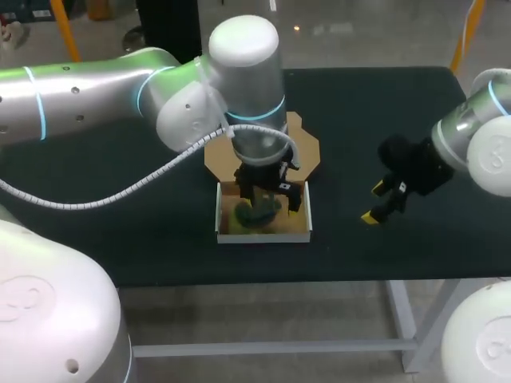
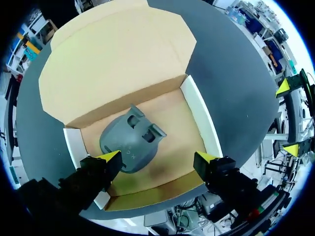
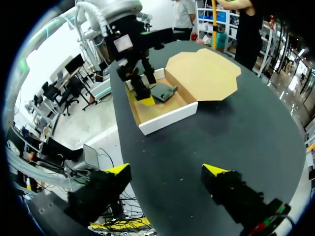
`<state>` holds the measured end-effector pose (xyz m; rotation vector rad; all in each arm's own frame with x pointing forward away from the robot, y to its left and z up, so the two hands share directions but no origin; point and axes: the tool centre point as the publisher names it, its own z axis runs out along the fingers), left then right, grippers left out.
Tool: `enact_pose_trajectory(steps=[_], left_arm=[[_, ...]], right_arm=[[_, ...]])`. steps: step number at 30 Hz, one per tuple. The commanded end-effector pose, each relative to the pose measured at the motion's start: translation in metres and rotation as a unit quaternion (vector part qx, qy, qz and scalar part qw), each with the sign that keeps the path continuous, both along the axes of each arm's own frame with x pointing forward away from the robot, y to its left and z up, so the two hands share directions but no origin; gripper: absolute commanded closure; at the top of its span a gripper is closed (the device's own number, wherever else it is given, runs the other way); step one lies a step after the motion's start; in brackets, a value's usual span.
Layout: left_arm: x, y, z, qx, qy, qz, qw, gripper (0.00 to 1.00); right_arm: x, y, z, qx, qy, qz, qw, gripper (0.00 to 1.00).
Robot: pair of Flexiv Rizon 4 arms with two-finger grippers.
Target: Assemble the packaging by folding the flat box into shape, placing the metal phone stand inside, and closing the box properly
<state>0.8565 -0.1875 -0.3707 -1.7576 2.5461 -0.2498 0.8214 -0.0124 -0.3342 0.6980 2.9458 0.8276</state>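
inside the box (image 2: 198,114), the metal phone stand (image 2: 129,142) lies below the left end effector (image 2: 158,158), whose fingers stand wide apart.

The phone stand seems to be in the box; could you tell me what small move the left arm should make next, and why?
Probably lift the left gripper up, clear of the box: the phone stand lies on its floor, not gripped by the open fingers, and the lid lies flat behind, not yet folded over.

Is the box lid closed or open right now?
Open. The lid lies spread flat behind the box, and the phone stand inside shows uncovered.
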Motion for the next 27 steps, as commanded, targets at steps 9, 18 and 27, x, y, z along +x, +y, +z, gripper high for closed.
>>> enact_pose_trajectory(steps=[9, 18, 27], left_arm=[[-0.011, 0.007, -0.007, 0.004, -0.026, 0.131, 0.991, 0.0], [-0.011, 0.004, -0.02, 0.027, -0.02, 0.146, 0.989, 0.0], [-0.017, 0.006, -0.028, 0.043, -0.001, 0.16, 0.986, 0.0]], right_arm=[[0.0, -0.002, 0.001, 0.003, 0.0, 0.002, 1.0, 0.0], [0.0, -0.002, 0.001, 0.003, 0.0, 0.002, 1.0, 0.0], [0.0, -0.002, 0.001, 0.003, 0.0, 0.002, 1.0, 0.0]])
